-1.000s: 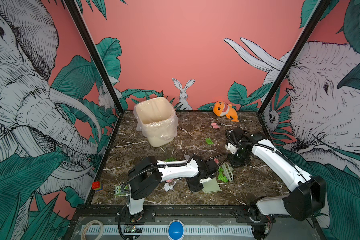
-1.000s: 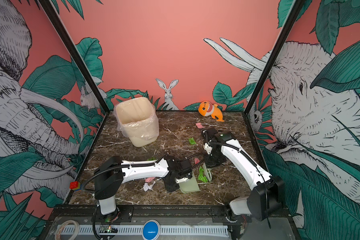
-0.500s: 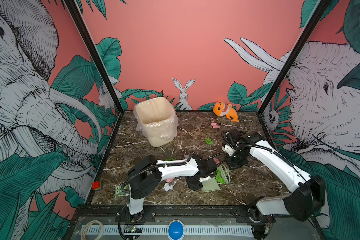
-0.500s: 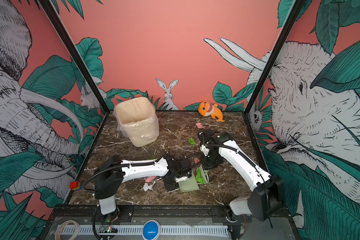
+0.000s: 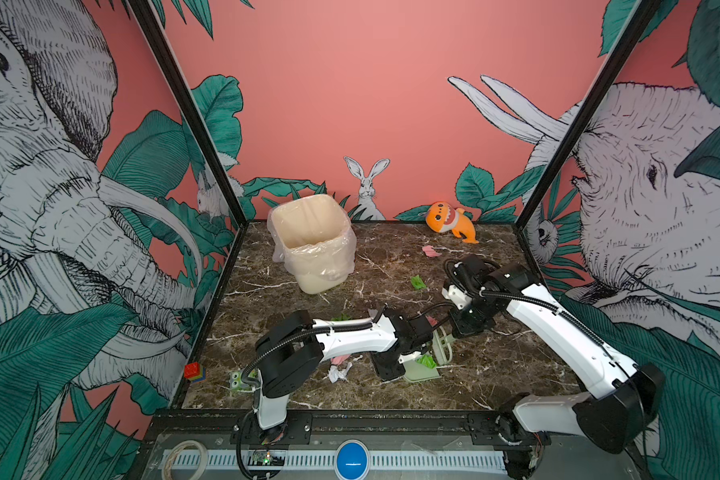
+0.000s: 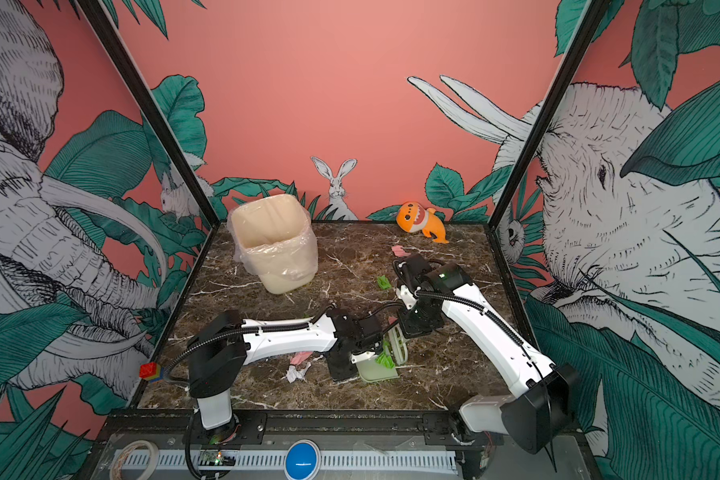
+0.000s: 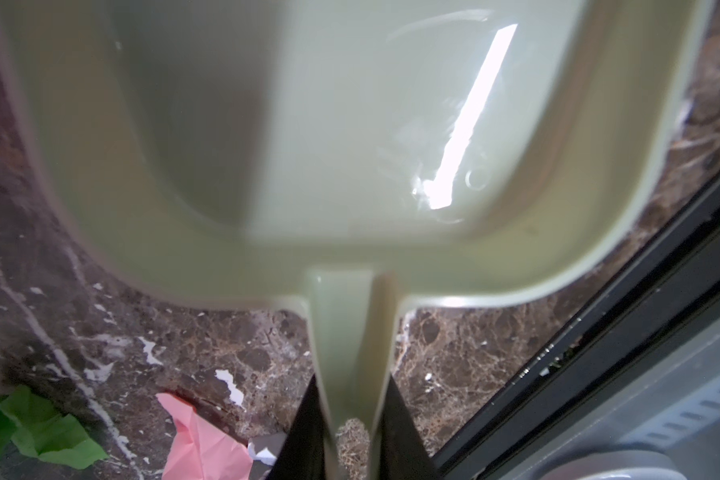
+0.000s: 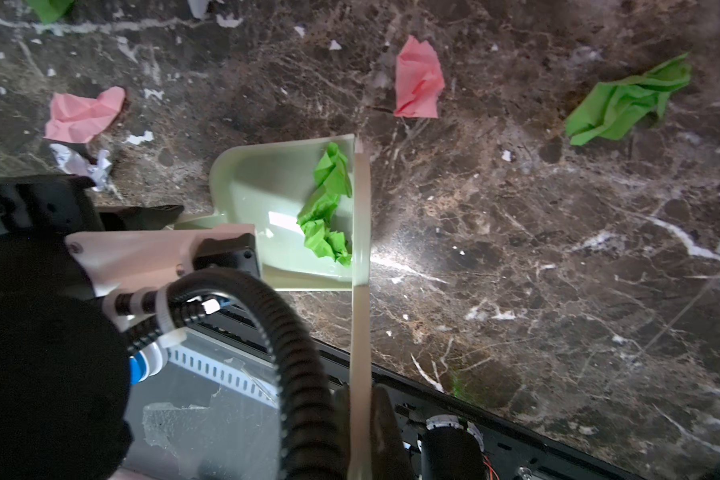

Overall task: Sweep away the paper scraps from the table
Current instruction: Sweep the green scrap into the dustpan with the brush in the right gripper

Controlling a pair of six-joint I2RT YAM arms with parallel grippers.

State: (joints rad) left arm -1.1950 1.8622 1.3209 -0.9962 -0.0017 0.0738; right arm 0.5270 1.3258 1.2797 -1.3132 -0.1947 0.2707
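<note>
In both top views the left gripper [image 5: 398,365] clamped the handle of the pale green plastic dustpan [image 5: 424,375], which sat on the dark brown marble-patterned table [image 5: 508,365]. Left wrist view: black fingers [image 7: 304,428] pinched that handle. Right wrist view: the right gripper [image 8: 360,415] gripped a pale plastic brush [image 8: 360,232]. Crumpled green paper scraps [image 8: 327,203] lay in the pan, others on the table.

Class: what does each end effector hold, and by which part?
Left end effector: pale green plastic dustpan, by its handle. Right end effector: pale green plastic brush, by its handle.

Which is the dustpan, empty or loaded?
Loaded: crumpled green scraps lie inside the dustpan, against the brush at its mouth.
</note>
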